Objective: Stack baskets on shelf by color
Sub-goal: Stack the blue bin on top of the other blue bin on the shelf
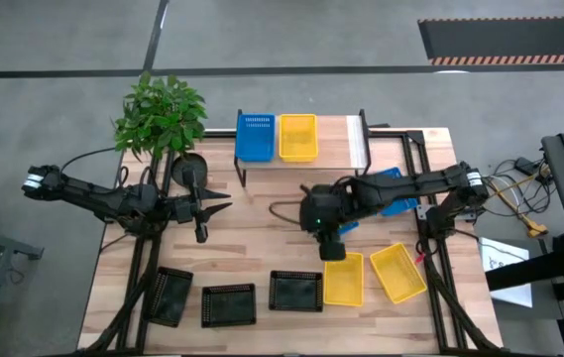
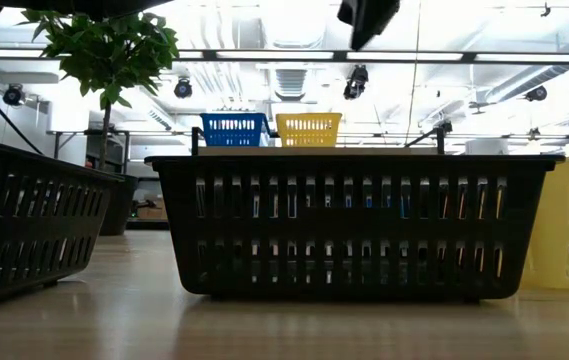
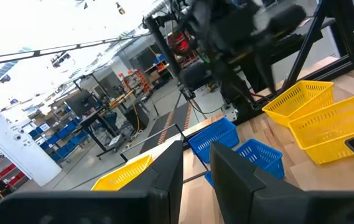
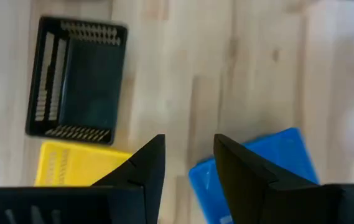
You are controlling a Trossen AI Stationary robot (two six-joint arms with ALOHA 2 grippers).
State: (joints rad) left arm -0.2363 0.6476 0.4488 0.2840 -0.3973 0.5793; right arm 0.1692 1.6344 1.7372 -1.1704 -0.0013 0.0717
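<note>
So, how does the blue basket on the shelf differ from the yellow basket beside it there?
The blue basket is blue and the yellow basket is yellow. The blue one stands at the shelf's left end, and the yellow one sits nearer the middle, seen from above. Both are shallow, rectangular, perforated, upright and empty, side by side on the shelf top.

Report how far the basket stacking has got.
Done: one blue basket and one yellow basket sit side by side on the shelf.
In hand: nothing; the right hand hovers empty above the table by a yellow basket, and the left hand waits empty.
Left: two yellow, two blue and three black baskets.
</note>
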